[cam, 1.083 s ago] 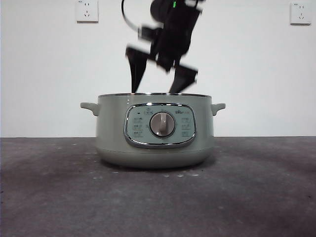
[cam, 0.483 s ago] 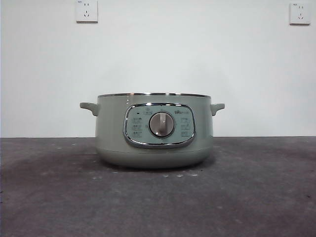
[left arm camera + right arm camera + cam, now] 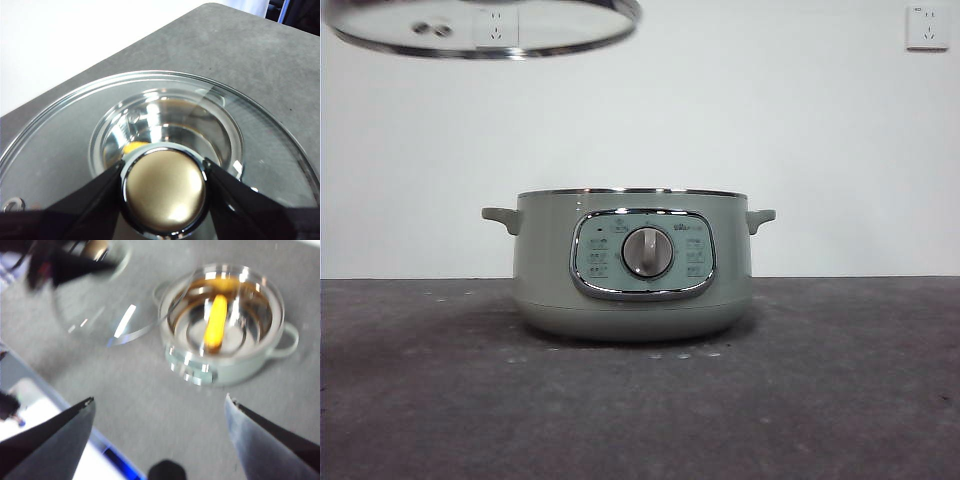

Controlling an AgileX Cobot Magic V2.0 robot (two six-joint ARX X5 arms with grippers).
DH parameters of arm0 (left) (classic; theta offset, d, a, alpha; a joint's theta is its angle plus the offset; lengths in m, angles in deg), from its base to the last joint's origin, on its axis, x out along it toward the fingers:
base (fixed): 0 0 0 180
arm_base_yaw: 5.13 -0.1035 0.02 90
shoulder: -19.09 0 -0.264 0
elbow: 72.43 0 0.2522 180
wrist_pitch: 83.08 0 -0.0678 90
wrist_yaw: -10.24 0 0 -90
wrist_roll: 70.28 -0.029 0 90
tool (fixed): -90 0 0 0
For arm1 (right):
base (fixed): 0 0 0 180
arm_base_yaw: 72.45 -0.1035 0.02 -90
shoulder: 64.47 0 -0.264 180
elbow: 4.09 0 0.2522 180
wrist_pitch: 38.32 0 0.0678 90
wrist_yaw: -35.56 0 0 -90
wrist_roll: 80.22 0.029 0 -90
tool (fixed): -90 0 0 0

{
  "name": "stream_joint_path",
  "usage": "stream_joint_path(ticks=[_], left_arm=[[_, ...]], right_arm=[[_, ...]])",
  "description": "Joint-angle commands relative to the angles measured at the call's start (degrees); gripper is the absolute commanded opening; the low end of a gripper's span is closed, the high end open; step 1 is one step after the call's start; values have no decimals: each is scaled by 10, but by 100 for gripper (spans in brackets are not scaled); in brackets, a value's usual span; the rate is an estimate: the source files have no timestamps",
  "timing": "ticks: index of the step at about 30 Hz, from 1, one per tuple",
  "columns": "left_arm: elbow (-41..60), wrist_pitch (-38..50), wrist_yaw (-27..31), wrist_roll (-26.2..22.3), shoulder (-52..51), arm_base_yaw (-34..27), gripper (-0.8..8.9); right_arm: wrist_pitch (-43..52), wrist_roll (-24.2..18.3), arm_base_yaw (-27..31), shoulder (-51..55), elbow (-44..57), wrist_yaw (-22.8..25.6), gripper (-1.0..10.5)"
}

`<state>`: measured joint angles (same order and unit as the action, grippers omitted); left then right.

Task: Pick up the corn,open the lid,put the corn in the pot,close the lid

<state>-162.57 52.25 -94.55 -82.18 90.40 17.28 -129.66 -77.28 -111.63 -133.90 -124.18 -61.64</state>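
Entering top left: lid (image 3: 480,28), absent before; pot (image 3: 632,265) unmoved.

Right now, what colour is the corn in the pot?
Yellow-orange. The corn lies inside the pot, clearest in the right wrist view.

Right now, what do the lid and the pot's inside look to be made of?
The lid looks like clear glass: the table shows through it, inside a shiny metal rim. The pot seems lined with polished metal, mirroring the corn. Its outside is matte green, material unclear.
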Motion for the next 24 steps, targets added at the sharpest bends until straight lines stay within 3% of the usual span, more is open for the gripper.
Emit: stream_joint_path(ticks=[1, 6, 10, 16, 24], left_arm=[[-9, 56, -5, 1, 38, 12, -8], [-85, 65, -2, 1, 153, 28, -8], [-155, 52, -2, 1, 218, 35, -8], [-222, 35, -1, 2, 291, 47, -8], [-227, 53, 3, 12, 339, 61, -8]], right_arm=[[-15, 42, -6, 97, 107, 9, 436], [-15, 110, -6, 274, 278, 32, 436], [-15, 147, -6, 347, 342, 32, 436], [-15, 171, -6, 399, 397, 32, 436], [-15, 175, -6, 408, 431, 32, 437]])
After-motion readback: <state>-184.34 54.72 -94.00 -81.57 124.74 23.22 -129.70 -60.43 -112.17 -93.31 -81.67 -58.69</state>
